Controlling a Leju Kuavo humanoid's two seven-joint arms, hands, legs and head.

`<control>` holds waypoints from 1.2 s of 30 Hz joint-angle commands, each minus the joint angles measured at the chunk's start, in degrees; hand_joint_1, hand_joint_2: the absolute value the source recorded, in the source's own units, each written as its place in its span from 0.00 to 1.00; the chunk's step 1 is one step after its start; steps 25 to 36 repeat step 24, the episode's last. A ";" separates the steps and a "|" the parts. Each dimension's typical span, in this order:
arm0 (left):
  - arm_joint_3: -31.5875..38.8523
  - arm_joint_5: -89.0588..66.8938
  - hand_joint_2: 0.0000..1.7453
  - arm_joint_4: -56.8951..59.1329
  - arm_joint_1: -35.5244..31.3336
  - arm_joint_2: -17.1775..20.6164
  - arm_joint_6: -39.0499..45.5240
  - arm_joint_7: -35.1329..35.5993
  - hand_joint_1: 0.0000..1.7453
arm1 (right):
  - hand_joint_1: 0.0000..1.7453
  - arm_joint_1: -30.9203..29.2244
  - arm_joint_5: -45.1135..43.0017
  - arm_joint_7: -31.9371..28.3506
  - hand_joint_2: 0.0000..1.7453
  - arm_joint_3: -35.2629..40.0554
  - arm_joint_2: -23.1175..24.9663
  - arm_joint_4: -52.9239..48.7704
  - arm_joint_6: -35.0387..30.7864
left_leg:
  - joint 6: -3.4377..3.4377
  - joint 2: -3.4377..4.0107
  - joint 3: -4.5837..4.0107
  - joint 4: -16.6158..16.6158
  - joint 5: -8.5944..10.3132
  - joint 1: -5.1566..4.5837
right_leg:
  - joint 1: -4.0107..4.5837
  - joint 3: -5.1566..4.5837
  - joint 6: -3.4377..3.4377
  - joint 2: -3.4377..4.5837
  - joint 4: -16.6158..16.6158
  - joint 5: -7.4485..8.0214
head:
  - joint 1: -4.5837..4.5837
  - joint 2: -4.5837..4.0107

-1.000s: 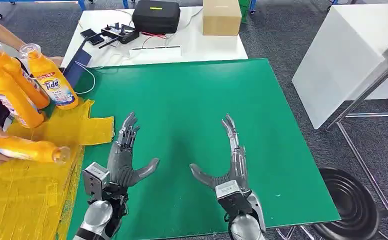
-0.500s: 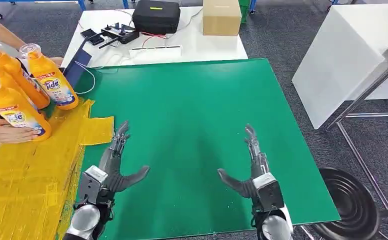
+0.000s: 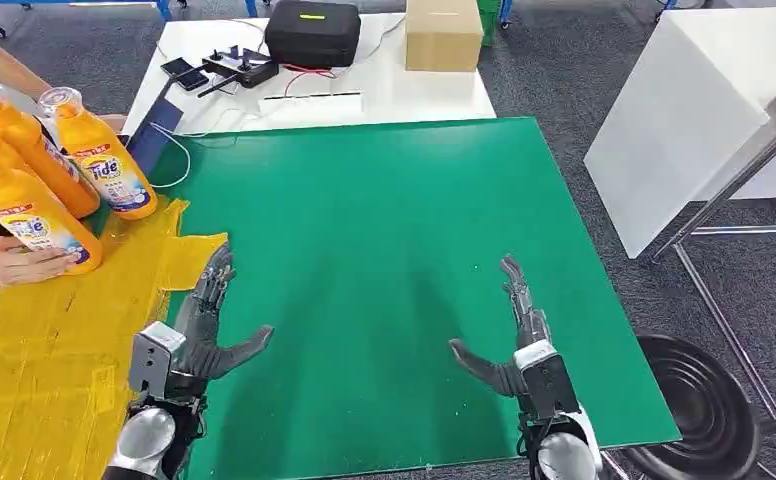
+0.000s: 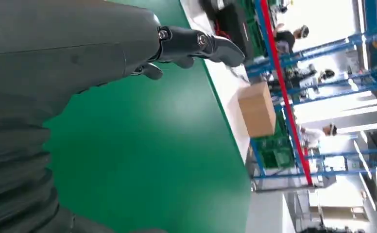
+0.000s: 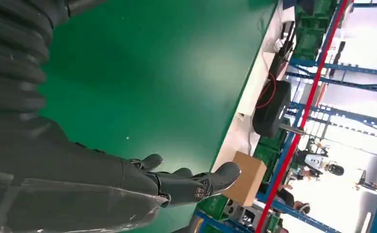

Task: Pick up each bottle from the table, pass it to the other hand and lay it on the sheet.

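Head view, nearest first: the left hand (image 3: 202, 335) and right hand (image 3: 517, 345) have drawn back toward the robot and spread wider apart over the last second, both with fingers splayed and holding nothing. On the yellow sheet (image 3: 54, 370) a person's hand (image 3: 14, 262) has stood the front Tide bottle (image 3: 30, 210) upright; a second ago it was carried lying down. Behind it three more orange bottles (image 3: 99, 155) stand at the sheet's far edge. By my reading no bottle waits on the green table mat (image 3: 384, 230), so the hands seem parked between rounds. Further off, a white table (image 3: 414, 90) carries a black case (image 3: 312, 30) and a cardboard box (image 3: 442, 33); grey carpet lies beyond.
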 commanded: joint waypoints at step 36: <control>-0.42 2.46 1.00 3.58 -0.01 -0.85 -2.47 -0.15 0.00 | 0.00 -2.98 0.87 -0.04 1.00 2.71 0.08 2.68 0.08 | -0.06 -0.02 0.15 -0.04 -0.04 0.04 | 0.03 0.15 -0.03 0.05 -0.06 -0.02 | 0.00 0.00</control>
